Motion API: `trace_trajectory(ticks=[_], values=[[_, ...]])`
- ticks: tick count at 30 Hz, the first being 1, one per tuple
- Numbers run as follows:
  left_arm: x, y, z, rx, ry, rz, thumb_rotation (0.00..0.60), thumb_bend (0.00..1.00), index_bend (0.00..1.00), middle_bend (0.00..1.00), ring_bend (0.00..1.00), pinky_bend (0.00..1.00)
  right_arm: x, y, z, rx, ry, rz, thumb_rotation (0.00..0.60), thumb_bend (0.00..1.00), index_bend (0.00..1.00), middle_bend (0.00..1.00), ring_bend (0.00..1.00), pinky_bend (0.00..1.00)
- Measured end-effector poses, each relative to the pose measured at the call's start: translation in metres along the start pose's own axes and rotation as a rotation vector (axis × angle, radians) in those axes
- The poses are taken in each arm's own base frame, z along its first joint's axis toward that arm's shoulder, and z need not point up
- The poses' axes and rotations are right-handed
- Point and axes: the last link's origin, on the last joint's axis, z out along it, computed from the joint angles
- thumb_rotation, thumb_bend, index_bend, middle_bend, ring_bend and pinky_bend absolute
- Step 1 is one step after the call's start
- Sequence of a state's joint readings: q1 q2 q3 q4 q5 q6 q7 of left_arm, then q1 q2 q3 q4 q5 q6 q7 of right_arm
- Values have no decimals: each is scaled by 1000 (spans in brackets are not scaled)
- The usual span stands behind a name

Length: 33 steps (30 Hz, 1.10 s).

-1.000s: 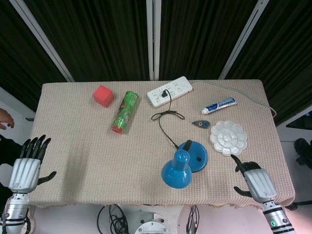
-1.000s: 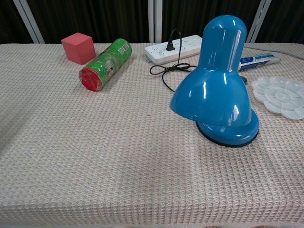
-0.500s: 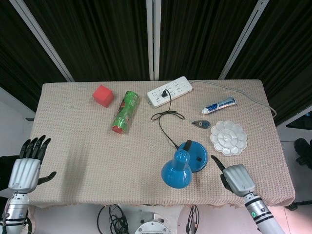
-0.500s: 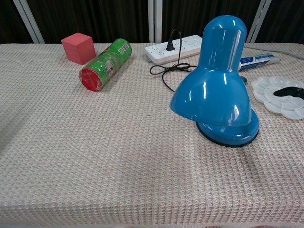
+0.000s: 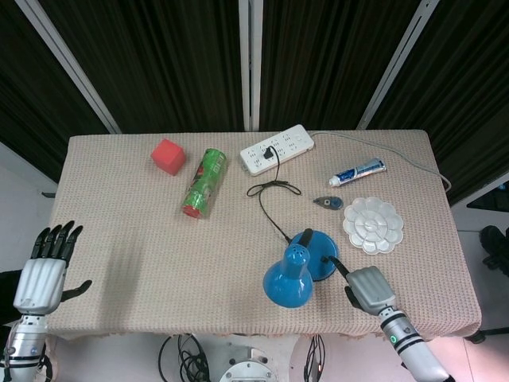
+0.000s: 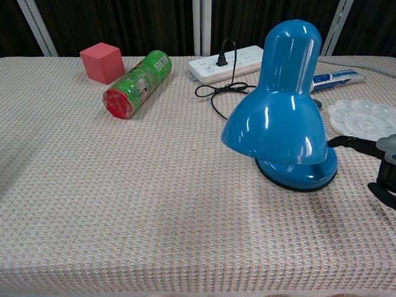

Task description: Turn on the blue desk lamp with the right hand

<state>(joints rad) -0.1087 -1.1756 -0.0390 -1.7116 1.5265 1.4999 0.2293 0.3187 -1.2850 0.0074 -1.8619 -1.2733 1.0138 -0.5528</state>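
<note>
Right hand [image 5: 367,288] has slid leftward to the blue desk lamp [image 5: 298,267], one finger extended toward its base switch, holding nothing.

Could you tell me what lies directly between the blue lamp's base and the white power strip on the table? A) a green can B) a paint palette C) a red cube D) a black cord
D: the black cord runs from the blue lamp up to its plug in the power strip.
</note>
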Motion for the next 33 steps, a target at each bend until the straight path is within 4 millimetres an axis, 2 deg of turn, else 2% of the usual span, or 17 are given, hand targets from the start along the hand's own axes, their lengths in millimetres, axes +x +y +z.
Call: trace_trajectory(ticks=[12,33], values=[[-2,-2,1,5,-9,-5,600,39,0,0,0,0,-5,-8,7,12,-35,7,600,548,0,932,806,758],[-3,-3,1,6,-11,-9,600,39,0,0,0,0,-14,-3,7,-23,-75,20,600,548,0,933,807,758]])
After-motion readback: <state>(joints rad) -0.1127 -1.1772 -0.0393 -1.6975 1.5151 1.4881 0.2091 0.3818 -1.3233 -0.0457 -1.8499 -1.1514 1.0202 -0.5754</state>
